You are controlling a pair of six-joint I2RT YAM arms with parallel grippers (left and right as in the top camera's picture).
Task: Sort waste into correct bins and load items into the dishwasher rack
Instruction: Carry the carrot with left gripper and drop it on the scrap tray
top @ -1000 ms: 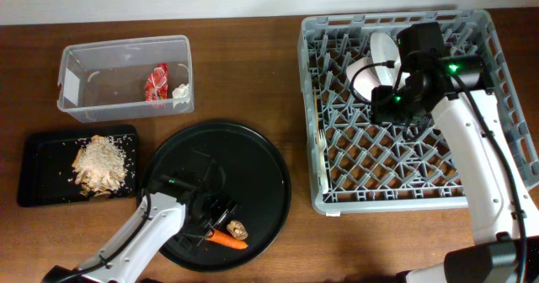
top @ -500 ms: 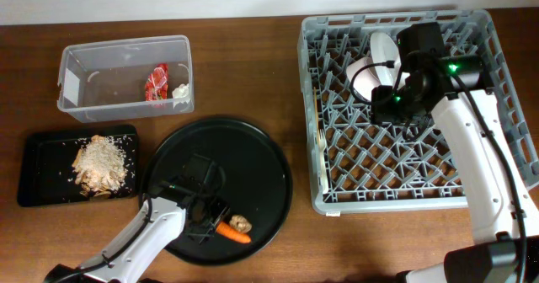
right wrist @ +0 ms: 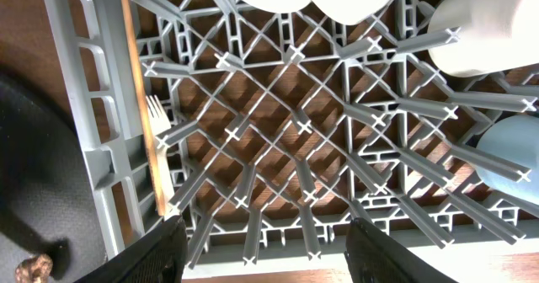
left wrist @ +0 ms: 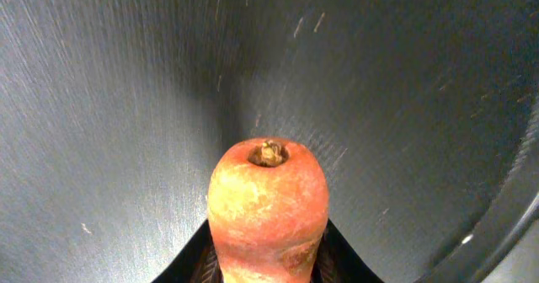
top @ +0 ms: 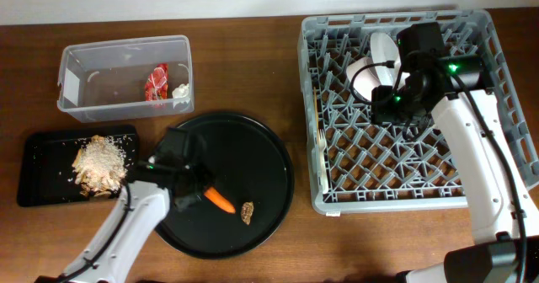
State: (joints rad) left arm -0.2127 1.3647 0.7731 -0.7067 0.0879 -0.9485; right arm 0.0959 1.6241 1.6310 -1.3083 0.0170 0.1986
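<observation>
My left gripper [top: 195,194] is shut on the orange carrot [top: 220,201], held over the large round black tray [top: 253,157]. In the left wrist view the carrot [left wrist: 268,207] fills the space between the dark fingers [left wrist: 199,258], stem end facing the camera. A small brown lump [top: 247,212] lies on the round tray beside it. The clear tub [top: 84,72] holds a red wrapper [top: 157,82] and a white wad [top: 180,90]. The shallow black tray [top: 42,152] holds beige scraps [top: 99,163]. My right gripper [right wrist: 265,258] hangs open over the grey rack [top: 472,173], nothing between its fingers.
In the rack stand a white plate [top: 383,47] and bowl [top: 364,77]. A white cup [right wrist: 488,30] and a pale-blue cup [right wrist: 515,167] show in the right wrist view. A white fork [right wrist: 160,136] and a wooden chopstick [right wrist: 137,81] lie along the rack's left side.
My left gripper closed on the carrot and carried it up and left from the round tray's near edge. The brown lump shifted slightly right. The right arm stayed still.
</observation>
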